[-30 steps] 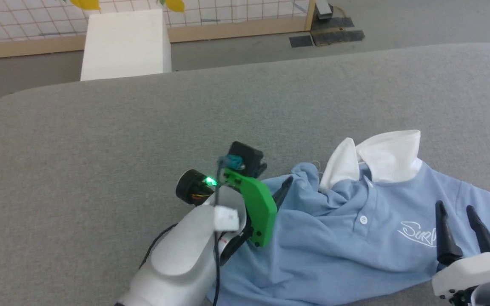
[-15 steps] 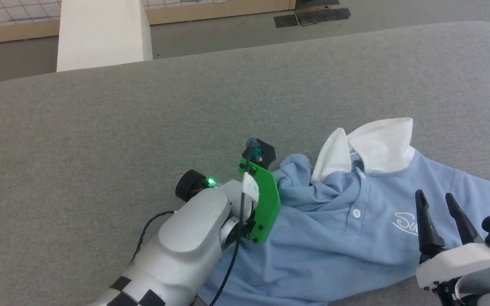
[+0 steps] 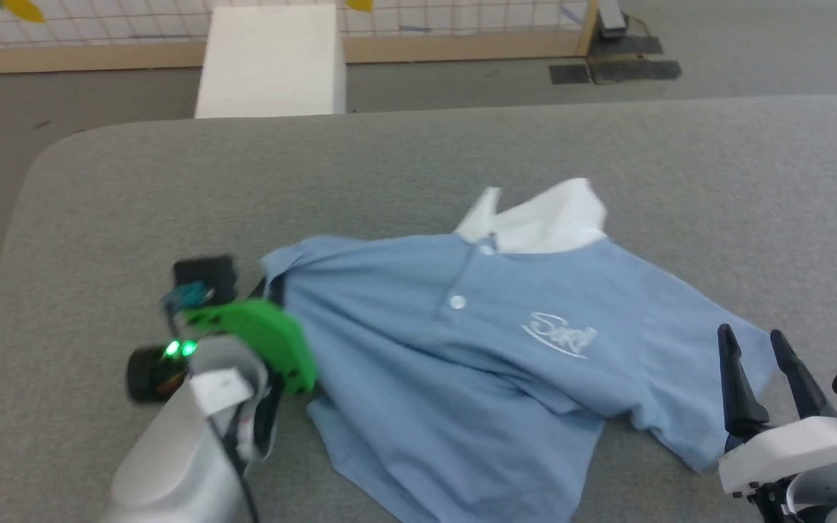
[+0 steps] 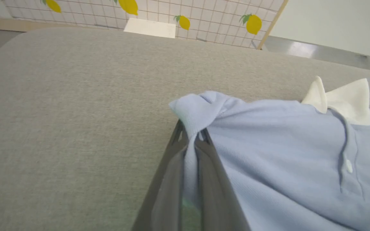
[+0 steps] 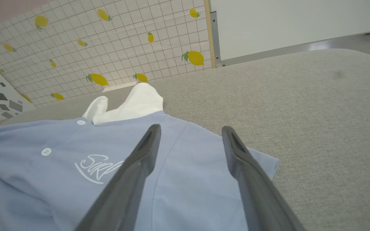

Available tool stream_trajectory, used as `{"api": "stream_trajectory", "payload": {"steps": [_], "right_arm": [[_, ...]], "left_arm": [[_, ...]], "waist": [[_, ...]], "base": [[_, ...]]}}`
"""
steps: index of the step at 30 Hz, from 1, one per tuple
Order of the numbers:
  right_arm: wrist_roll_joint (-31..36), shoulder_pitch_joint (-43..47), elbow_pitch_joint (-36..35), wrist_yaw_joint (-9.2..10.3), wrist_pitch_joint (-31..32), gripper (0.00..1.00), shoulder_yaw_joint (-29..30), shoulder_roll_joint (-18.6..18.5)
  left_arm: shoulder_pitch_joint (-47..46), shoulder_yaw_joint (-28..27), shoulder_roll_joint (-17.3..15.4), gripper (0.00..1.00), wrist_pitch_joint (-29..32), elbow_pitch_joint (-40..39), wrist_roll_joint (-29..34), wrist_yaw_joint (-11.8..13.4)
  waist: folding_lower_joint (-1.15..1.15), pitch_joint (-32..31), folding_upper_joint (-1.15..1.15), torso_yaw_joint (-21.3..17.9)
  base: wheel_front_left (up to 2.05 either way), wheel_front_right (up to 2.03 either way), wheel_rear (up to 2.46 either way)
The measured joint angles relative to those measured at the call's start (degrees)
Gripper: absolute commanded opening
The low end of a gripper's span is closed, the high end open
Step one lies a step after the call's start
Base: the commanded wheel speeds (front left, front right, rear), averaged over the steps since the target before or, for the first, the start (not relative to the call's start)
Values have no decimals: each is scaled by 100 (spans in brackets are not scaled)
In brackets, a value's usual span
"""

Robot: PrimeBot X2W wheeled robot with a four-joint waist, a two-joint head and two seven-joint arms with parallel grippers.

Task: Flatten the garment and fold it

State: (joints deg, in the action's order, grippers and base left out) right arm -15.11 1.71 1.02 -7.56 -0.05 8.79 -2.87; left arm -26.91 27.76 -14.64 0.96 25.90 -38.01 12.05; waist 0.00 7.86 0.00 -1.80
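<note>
My left hand (image 4: 190, 133) is pressed together on a bunched fold of the polo shirt (image 3: 462, 349), at the cloth's left edge by the shoulder. A rumpled knob of light blue fabric pokes out past the fingertips, and more of it runs down between the two dark fingers (image 4: 167, 179). In the head view a green plate (image 3: 259, 338) sits on that wrist, with a small green light beside it.

My right hand (image 5: 191, 129) is spread wide with nothing between the fingers. It points out over the sleeve at the shirt's right end, close to the hem. The fingertips do not touch the cloth.

The shirt lies front up on the grey bench (image 3: 389, 160), stretched from the left hand across the middle towards the right hand. Its white collar (image 3: 542, 218) is on the far side from me. The placket with its white buttons (image 3: 457, 301) runs down from the collar, and the white script logo (image 3: 560, 335) is on the chest to the right of it. Shallow wrinkles cross the lower body.

Beyond the bench's far edge stands a white box (image 3: 269, 62), and behind it a tiled wall with yellow lemons (image 5: 108, 48).
</note>
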Motion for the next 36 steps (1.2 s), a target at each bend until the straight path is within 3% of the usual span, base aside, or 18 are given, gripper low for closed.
{"api": "stream_trajectory", "payload": {"steps": [3, 7, 12, 13, 14, 15, 20, 27, 33, 36], "right_arm": [[4, 84, -51, 0, 87, 100, 9, 0], [11, 130, -115, 0, 169, 100, 11, 1], [42, 177, -175, 0, 270, 100, 30, 0], [48, 184, -179, 0, 308, 100, 30, 1], [55, 186, -180, 0, 318, 100, 34, 1], [55, 186, -180, 0, 355, 100, 51, 3], [152, 178, -163, 0, 437, 100, 246, 2], [610, -347, 79, 0, 777, 100, 586, 5], [801, -1298, 965, 0, 1653, 100, 1177, 1], [906, -1777, 1533, 0, 2298, 100, 1392, 2]], "left_arm": [[723, -192, -303, 0, 20, -492, -80, 307], [1746, -142, -572, 0, 526, -1129, -278, 624], [2655, 168, -611, 0, 1389, -1852, -782, 532], [2733, 174, -591, 28, 1439, -1975, -873, 514], [2775, 175, -571, 77, 1395, -2093, -896, 511], [2782, 156, -552, 100, 1285, -2180, -894, 510], [2769, -107, -436, 100, 366, -2365, -771, 380], [2581, -570, -430, 100, -1360, -2393, -66, 290], [2205, -1039, -136, 100, -1552, -2382, 582, 152], [2009, -1335, 188, 100, -1558, -2483, 940, -96]], "waist": [[0, -95, 0, 194], [0, -217, 0, 441], [0, -333, 0, 688], [0, -351, 0, 731], [0, -368, 0, 769], [0, -383, 0, 800], [0, -398, 0, 848], [0, -276, 0, 887], [0, -59, 0, 944], [0, 76, 0, 982]], "base": [[0, 0, 0], [0, 0, 0], [0, 0, 0], [0, 0, 0], [0, 0, 0], [0, 0, 0], [0, 0, 0], [0, 0, 0], [0, 0, 0], [0, 0, 0]]}}
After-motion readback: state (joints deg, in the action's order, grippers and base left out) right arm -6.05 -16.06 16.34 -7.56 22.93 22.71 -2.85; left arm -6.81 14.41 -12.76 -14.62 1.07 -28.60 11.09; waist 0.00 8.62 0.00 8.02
